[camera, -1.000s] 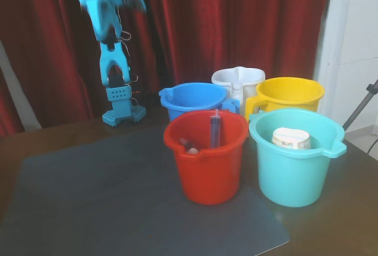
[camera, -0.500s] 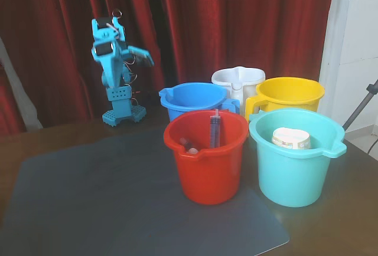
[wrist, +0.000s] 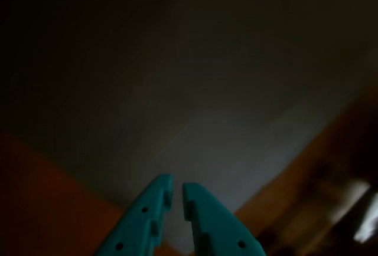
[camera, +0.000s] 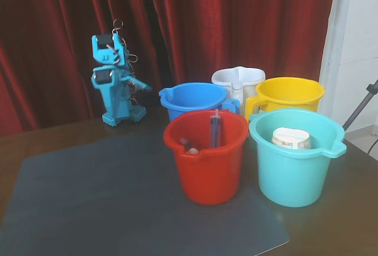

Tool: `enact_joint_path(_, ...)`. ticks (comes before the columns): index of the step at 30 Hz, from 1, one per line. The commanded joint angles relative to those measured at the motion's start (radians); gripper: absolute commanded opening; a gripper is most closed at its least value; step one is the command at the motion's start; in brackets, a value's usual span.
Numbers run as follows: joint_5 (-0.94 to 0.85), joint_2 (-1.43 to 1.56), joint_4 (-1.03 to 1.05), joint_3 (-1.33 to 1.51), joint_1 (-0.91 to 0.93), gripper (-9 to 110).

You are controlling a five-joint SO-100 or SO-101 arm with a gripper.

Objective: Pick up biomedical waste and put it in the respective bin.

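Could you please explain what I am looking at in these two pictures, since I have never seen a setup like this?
The blue machine at the back is a small robot arm, folded up on a table. The fixed view is taken by a camera standing in front of the table. The dark picture comes from a camera on the arm's wrist, looking past its gripper, whose two fingers are nearly together and hold nothing.

On the table lies a grey mat with five buckets: red, teal, blue, white and yellow. A syringe stands in the red one, and a white container sits in the teal one.
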State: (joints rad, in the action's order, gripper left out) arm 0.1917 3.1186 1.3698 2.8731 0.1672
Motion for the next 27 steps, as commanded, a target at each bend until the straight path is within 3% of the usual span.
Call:
enact_joint_path(1, -0.003, -0.006, -0.051, 0.051, 0.066, 1)
enact_joint_path(9, 0.011, -0.006, -0.072, 0.061, 0.186, 0)
enact_joint_path(27, 0.011, -0.006, -0.072, 0.060, 0.184, 0)
